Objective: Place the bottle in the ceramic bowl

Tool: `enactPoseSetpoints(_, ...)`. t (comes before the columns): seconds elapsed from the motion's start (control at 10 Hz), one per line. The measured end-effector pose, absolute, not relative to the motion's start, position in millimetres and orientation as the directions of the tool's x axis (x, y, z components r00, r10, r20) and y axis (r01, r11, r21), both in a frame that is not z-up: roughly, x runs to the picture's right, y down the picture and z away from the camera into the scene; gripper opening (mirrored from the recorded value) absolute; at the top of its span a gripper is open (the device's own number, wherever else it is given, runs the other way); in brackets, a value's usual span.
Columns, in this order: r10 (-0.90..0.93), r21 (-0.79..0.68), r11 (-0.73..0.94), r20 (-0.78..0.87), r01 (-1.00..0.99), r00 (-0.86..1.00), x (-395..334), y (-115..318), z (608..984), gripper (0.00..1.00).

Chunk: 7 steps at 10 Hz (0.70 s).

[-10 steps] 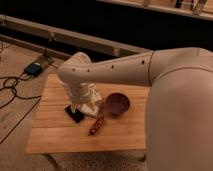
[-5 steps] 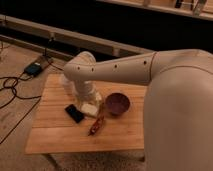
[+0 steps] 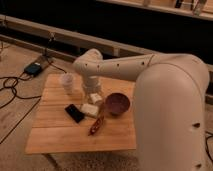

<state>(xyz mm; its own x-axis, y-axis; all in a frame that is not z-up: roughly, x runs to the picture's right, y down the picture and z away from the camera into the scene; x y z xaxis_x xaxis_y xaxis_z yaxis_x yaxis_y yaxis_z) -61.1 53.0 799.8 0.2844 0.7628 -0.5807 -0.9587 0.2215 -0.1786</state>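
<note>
The dark maroon ceramic bowl (image 3: 117, 104) sits right of centre on the wooden table (image 3: 55, 135). My arm reaches in from the right and bends down to the gripper (image 3: 94, 98), which hangs low over the table just left of the bowl. A small whitish piece (image 3: 95, 97) shows at the gripper's tip. It may be the bottle, but I cannot tell it apart from the gripper there. No other bottle shows on the table.
A pale translucent cup (image 3: 66, 82) stands at the back left. A flat white block (image 3: 90, 110), a black flat object (image 3: 75, 113) and a reddish-brown oblong item (image 3: 96, 125) lie below the gripper. Cables and a power unit (image 3: 34, 68) lie on the floor at left.
The arm and gripper have shifted right, toward the bowl. The translucent cup, hidden behind the arm before, is now uncovered.
</note>
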Motion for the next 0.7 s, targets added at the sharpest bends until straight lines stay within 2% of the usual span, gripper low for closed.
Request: enactPoseSetpoints(0.7, 0.739, -0.27, 0.249, -0.568, -0.93, 0.363, -51, 22, 888, 0.65)
